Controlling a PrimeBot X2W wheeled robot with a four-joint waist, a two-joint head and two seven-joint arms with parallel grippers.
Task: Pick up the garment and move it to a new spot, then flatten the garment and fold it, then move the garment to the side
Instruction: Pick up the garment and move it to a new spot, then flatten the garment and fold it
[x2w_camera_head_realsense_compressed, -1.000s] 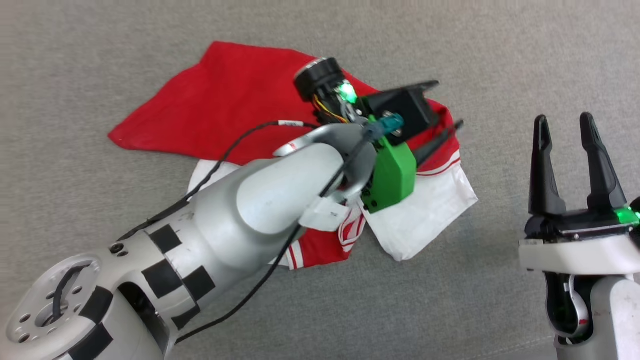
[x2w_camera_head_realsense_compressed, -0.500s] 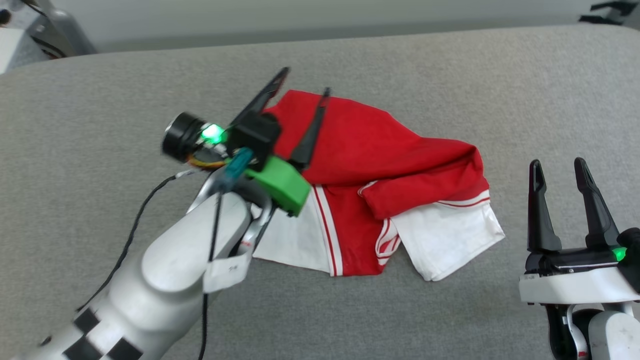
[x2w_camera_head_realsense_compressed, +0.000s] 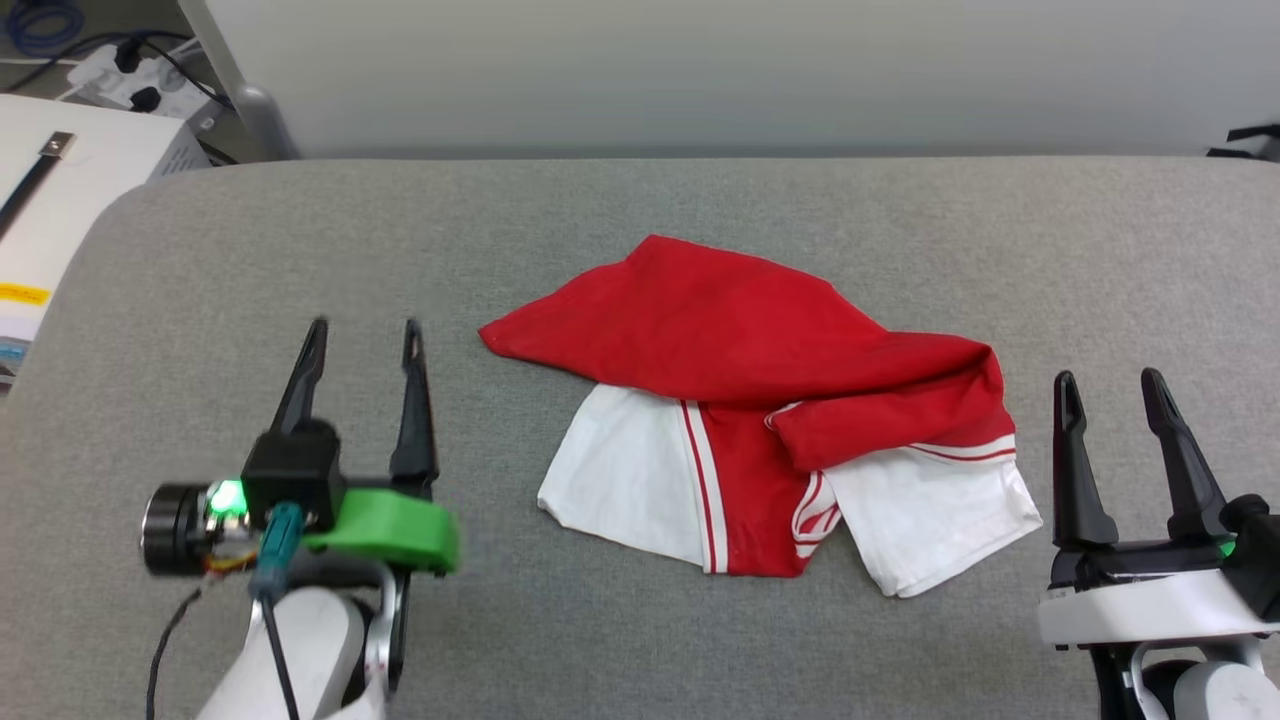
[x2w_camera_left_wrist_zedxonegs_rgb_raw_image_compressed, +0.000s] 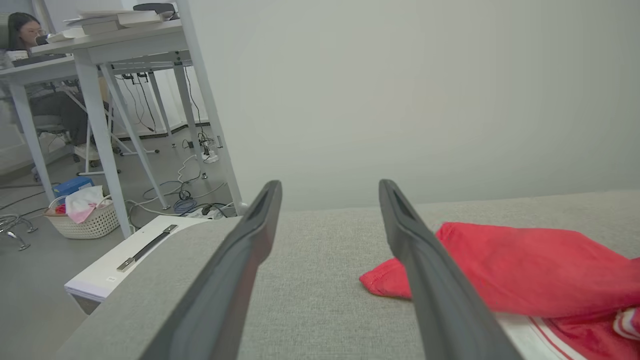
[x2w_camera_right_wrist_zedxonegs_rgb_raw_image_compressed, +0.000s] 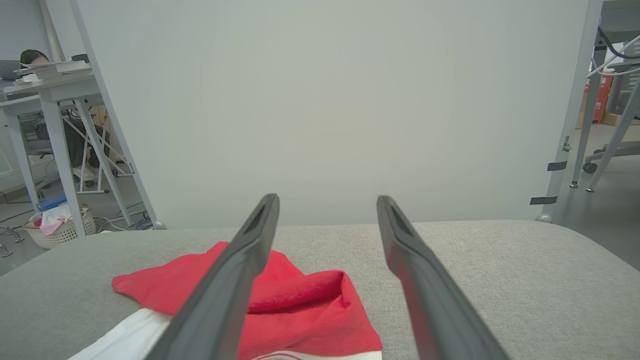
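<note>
The garment (x2w_camera_head_realsense_compressed: 740, 350), a red jersey with white sleeves and red-white trim, lies crumpled in the middle of the grey cushioned surface (x2w_camera_head_realsense_compressed: 700, 200). Its red body is bunched over the two white sleeves. My left gripper (x2w_camera_head_realsense_compressed: 362, 335) stands open at the lower left, well left of the garment and apart from it. At the lower right my right gripper (x2w_camera_head_realsense_compressed: 1110, 385) is open too, just right of the garment's white sleeve. The left wrist view has the garment (x2w_camera_left_wrist_zedxonegs_rgb_raw_image_compressed: 525, 270) to the right of the fingers. The right wrist view has the garment (x2w_camera_right_wrist_zedxonegs_rgb_raw_image_compressed: 300, 295) at lower left.
A white partition wall (x2w_camera_head_realsense_compressed: 700, 70) runs behind the surface. A white box (x2w_camera_head_realsense_compressed: 60, 190) with cables sits off the far left corner. The left wrist view shows desks (x2w_camera_left_wrist_zedxonegs_rgb_raw_image_compressed: 100, 60), a basket (x2w_camera_left_wrist_zedxonegs_rgb_raw_image_compressed: 82, 220) on the floor and a seated person (x2w_camera_left_wrist_zedxonegs_rgb_raw_image_compressed: 22, 30).
My left arm has drawn back from over the garment to the lower left and is off it. The head camera has tilted up, so the whole picture has shifted. The right gripper has risen and shifted slightly.
</note>
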